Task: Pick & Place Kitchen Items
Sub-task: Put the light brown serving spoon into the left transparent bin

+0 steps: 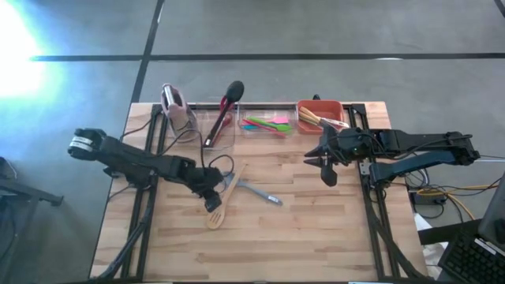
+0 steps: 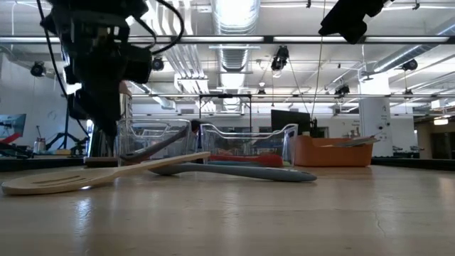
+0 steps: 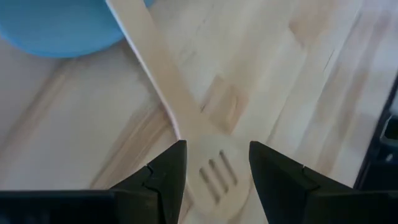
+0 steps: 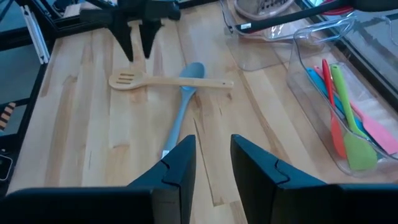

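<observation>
Wooden slotted spatula (image 1: 225, 203) is lying flat on the butcher-block table (image 1: 316, 237), its handle crossing over the blue spoon (image 1: 254, 189), which is resting beside it near the table's middle. Seen from table height, the spatula (image 2: 92, 176) is pointing its slotted head toward the camera while the blue spoon (image 2: 242, 171) is stretching away to the right behind it.

Left gripper (image 1: 211, 197) is hanging directly above the spatula's slotted head, its jaws standing apart with one finger on either side of the blade; in the left wrist view the spatula (image 3: 186, 118) is showing between the two dark fingers (image 3: 165, 180) without either one touching it. The right wrist view is showing the same gripper (image 4: 138, 42) poised over the spatula (image 4: 161, 81).

Right gripper (image 1: 326, 167) is waiting in the air over the table's right part, near the orange bin (image 1: 319, 106), its jaws slightly parted and holding nothing.

Along the table's far edge, three containers are standing in a row: a clear bin (image 1: 221, 126) carrying a black ladle (image 1: 225, 106) that is leaning out over its rim, a second clear bin (image 1: 267, 114) holding pink, green and blue silicone utensils (image 1: 265, 125), and the orange bin holding pale-handled utensils (image 1: 316, 118). A pink-topped rack (image 1: 175, 106) is standing at the left end of this row.
</observation>
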